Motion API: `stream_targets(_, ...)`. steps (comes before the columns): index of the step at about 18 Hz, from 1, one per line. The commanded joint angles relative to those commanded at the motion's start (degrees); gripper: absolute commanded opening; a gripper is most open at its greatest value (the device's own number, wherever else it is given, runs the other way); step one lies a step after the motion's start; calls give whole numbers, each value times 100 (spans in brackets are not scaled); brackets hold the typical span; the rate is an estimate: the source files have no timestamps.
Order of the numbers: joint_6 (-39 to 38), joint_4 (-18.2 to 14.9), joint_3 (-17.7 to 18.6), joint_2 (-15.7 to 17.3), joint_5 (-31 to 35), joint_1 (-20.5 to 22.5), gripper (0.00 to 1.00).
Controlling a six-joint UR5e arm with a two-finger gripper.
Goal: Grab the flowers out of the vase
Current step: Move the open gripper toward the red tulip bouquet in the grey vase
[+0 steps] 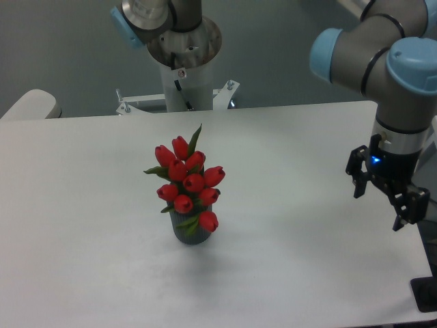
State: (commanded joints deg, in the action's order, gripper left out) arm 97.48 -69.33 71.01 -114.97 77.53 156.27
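Observation:
The flowers (187,181), a tight bunch of red tulip buds with a few green leaves, stand upright in the vase (189,231), a short dark grey cylinder near the middle of the white table (89,205). The buds hide the top of the vase. My gripper (379,203) hangs at the table's right side, far to the right of the flowers and apart from them. Its two black fingers are spread and hold nothing.
The arm's base column (183,75) stands behind the table's far edge at the centre. The arm's grey and blue joints (382,48) reach over the right side. A pale rounded object (31,104) sits beyond the far left corner.

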Motion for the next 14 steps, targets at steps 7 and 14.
stream_targets(7,-738,-1222,579,483,-1133,123,100)
stream_targets(14,-1258,-1188,2230,1134,-3418,439,100)
